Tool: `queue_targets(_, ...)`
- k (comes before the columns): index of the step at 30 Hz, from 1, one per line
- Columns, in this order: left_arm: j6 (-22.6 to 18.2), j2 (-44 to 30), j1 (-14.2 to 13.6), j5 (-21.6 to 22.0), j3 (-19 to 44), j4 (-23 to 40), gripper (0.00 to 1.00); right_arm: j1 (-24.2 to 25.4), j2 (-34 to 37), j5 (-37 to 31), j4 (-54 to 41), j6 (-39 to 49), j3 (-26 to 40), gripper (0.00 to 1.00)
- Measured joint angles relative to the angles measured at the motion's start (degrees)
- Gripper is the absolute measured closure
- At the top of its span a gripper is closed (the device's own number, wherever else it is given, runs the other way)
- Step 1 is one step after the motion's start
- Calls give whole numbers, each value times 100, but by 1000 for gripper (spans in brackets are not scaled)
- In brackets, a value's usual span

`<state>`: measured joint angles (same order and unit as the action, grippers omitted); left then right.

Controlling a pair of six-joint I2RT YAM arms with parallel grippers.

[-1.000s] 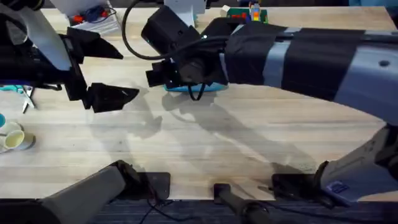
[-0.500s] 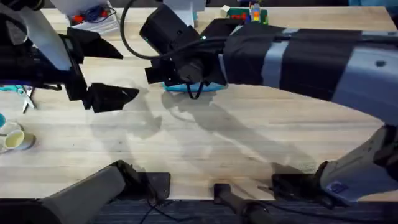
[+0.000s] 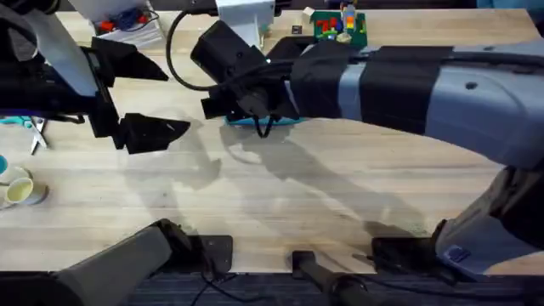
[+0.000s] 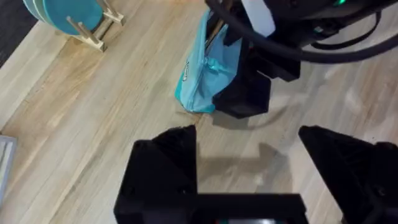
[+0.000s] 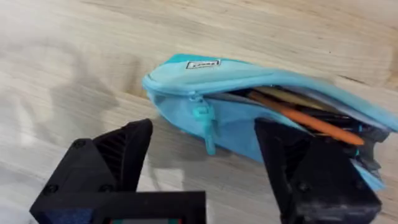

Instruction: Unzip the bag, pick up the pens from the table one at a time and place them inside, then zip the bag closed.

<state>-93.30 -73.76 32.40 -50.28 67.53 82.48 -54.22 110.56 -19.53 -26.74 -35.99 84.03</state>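
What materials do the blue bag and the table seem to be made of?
The bag looks like soft woven fabric with a matte finish: it sags, and seams run along its zipper. The table looks like light wood, smooth and slightly glossy, with plank grain lines visible; it could be laminate.

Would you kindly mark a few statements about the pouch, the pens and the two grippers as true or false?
1. The bag is zipped fully closed. False: its top gapes open.
2. An orange pen lies inside the bag. True.
3. The left gripper holds a pen. False: its fingers are open and empty.
4. The right gripper is open over the bag. True.
5. The bag rests on the wooden table. True.
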Motion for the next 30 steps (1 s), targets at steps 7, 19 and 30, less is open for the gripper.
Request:
queue_targets(7,0,-2,0,0,0,0,6,-50,9,-322,-49,-2,24,10)
queue_targets(19,2,-2,0,0,0,0,5,-50,9,-527,-194,-118,37,188)
queue_targets(30,0,-1,0,0,0,0,6,-37,160,-577,145,-36,39,558)
